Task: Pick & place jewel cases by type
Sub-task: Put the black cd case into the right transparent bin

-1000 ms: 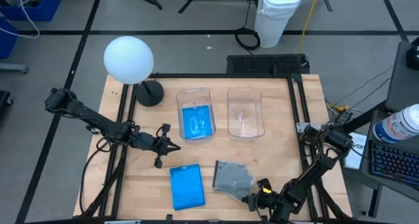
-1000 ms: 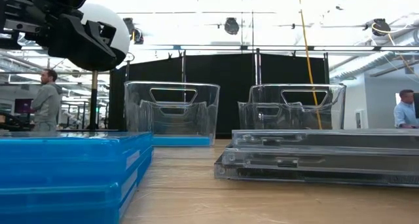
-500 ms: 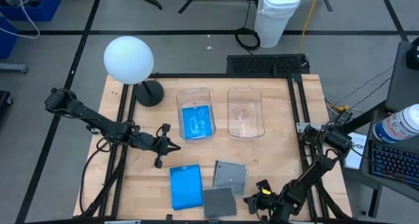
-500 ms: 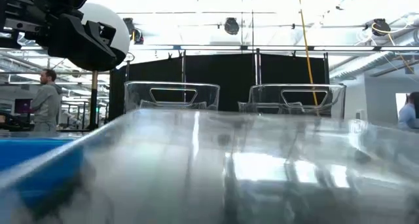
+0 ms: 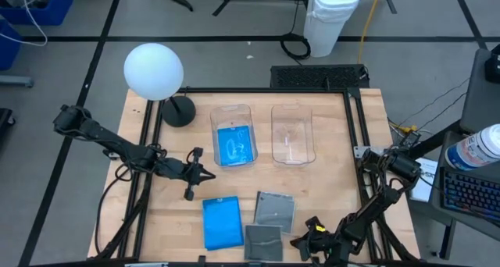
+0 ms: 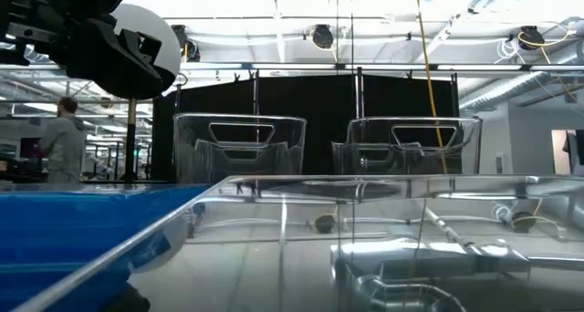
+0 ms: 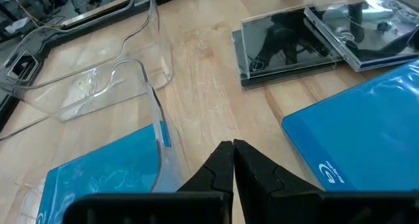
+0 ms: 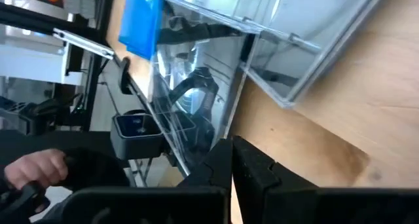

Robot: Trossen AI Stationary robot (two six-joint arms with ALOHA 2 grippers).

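A bright blue jewel case [image 5: 222,222] lies flat on the table. Right of it lies a grey see-through case [image 5: 275,210]. A second grey case [image 5: 263,242] lies tilted at the table's near edge and fills the low view [image 6: 383,248]. Another blue case [image 5: 236,145] lies inside the left clear tub [image 5: 233,111]. My left gripper [image 5: 200,172] hovers shut left of that tub, above bare wood [image 7: 232,150]. My right gripper [image 5: 306,236] is shut and low, just right of the near grey case [image 8: 196,106]. My right gripper's shut fingertips [image 8: 222,149] point level from the table's right at the right edge [image 8: 242,67] of the near grey case. Whether they touch it, I cannot tell. The case leans on the other grey case's edge.
The right clear tub [image 5: 291,134] stands beside the left one at the table's middle. A lamp with a white globe [image 5: 154,70] and black base [image 5: 179,112] stands at the far left. A black frame rail [image 5: 353,134] borders the table. A person [image 6: 66,143] stands in the room behind.
The upper grey case, which lay askew on the other grey case, has slid partly off it toward the near edge and now leans on its edge beside the blue case's near end. The lower grey case has stayed put. My right gripper has drawn back slightly toward the near edge.
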